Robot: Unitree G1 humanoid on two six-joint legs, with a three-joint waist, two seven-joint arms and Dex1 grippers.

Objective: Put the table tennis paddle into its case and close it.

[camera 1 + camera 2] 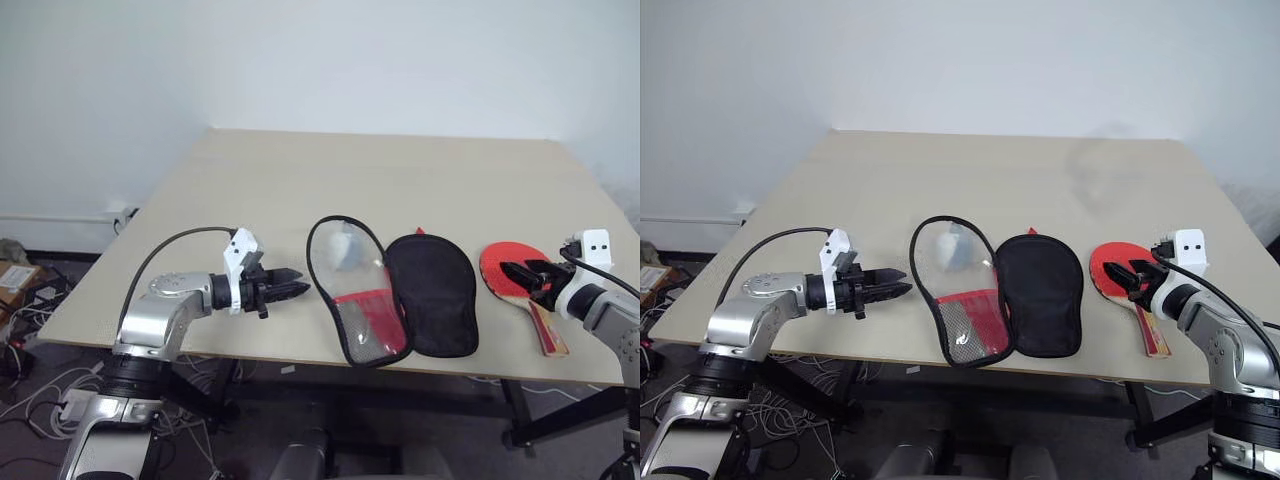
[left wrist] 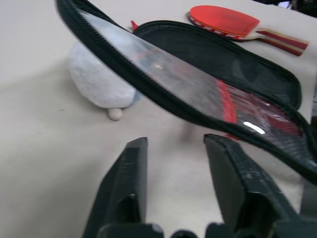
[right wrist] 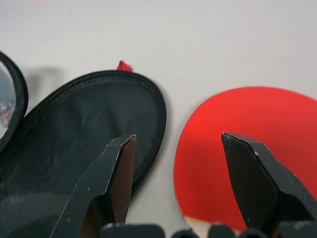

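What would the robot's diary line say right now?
case: open on table | paddle: outside, beside it | left gripper: empty, near case | right gripper: open over paddle

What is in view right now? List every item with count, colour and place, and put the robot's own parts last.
table: one, light beige, under everything listed here.
case: one, lying unzipped and spread open near the table's front edge; black half flat on the table, clear-windowed half with a red panel raised at a tilt on the robot's left side of it.
table tennis paddle: one, red face with a light wooden handle, flat on the table, to the right of the case and apart from it.
small white object: one, white, on the table behind the raised clear half; what it is cannot be told.
left gripper: black fingers, partly open, empty, left of the case.
right gripper: black fingers, open, empty, above the paddle's near edge.
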